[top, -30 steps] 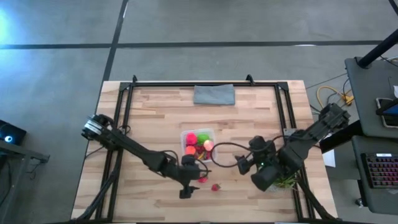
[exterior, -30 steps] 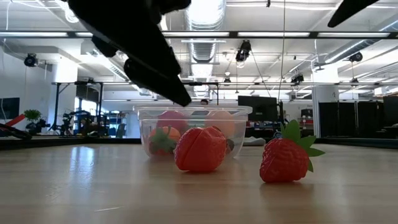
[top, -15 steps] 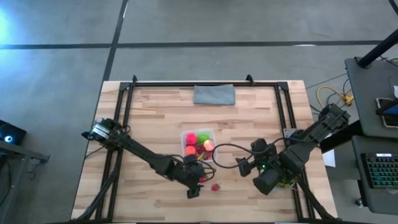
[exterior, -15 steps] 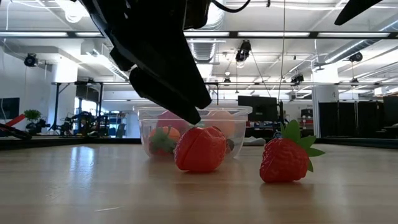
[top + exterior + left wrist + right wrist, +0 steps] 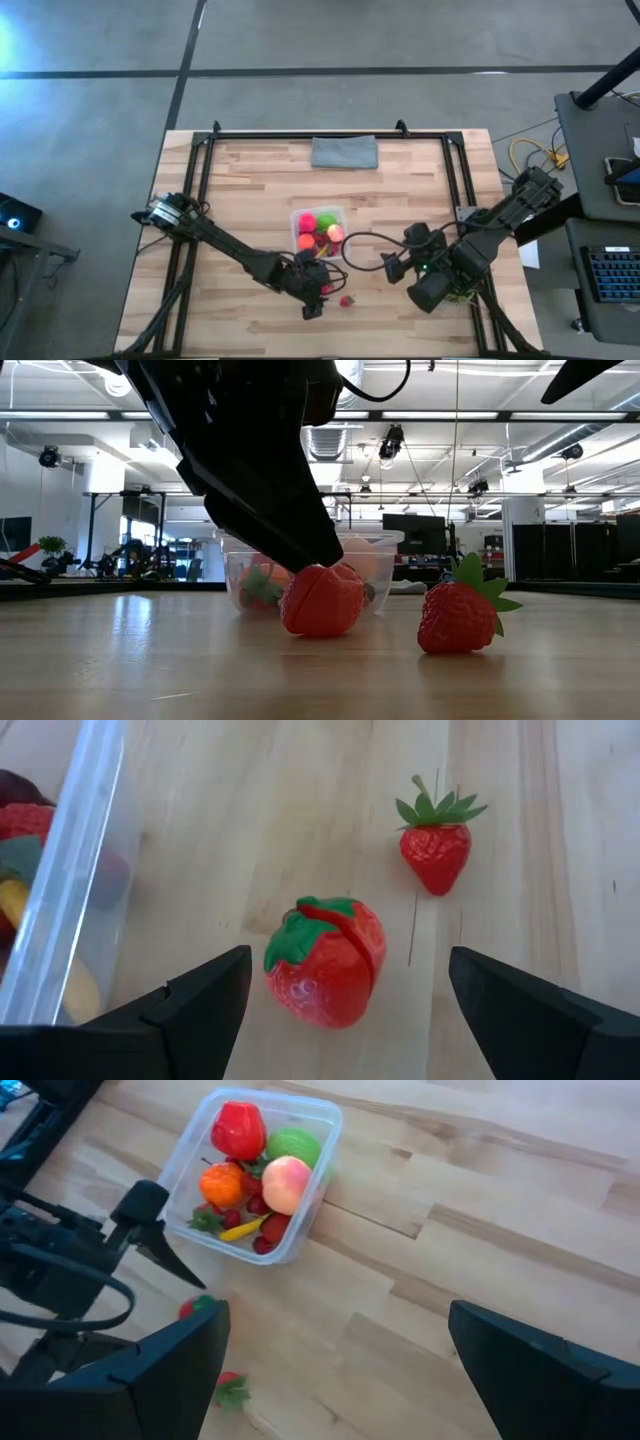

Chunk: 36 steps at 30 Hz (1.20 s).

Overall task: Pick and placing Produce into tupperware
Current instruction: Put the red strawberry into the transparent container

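where the tupperware point(image 5: 252, 1175) holds mixed produce point(image 5: 262, 1165), left hand point(image 5: 345, 995) spread, right hand point(image 5: 335, 1370) spread

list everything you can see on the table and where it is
tupperware: one, clear, table middle, holding mixed produce
produce in the box: red piece, green ball, orange piece, peach ball, small dark-red berries
round strawberry: one, red with green cap, on the wood just outside the box
pointed strawberry: one, red, leafy top, lying apart from it
cloth: one, grey, folded, far edge
left hand: open, straddling the round strawberry
right hand: open, waiting above the table's right side
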Each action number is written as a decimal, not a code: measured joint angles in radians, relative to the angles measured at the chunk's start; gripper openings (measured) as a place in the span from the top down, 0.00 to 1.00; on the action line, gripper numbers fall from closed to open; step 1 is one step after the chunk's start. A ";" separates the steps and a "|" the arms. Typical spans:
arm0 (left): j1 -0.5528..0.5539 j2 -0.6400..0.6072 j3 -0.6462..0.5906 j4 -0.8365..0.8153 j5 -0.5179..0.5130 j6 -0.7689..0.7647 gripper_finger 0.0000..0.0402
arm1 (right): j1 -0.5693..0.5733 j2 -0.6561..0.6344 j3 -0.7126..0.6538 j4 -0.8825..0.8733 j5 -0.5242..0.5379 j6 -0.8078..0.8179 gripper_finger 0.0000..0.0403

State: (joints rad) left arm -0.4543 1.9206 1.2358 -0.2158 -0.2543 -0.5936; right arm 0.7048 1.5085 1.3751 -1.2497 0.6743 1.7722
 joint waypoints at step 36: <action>-0.080 -0.001 0.102 -0.082 -0.180 0.022 0.19 | 0.000 0.000 -0.034 -0.028 0.000 0.005 0.09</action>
State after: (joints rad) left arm -0.5346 1.9196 1.3376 -0.2974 -0.4345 -0.5712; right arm 0.7044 1.5085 1.3410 -1.2778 0.6746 1.7771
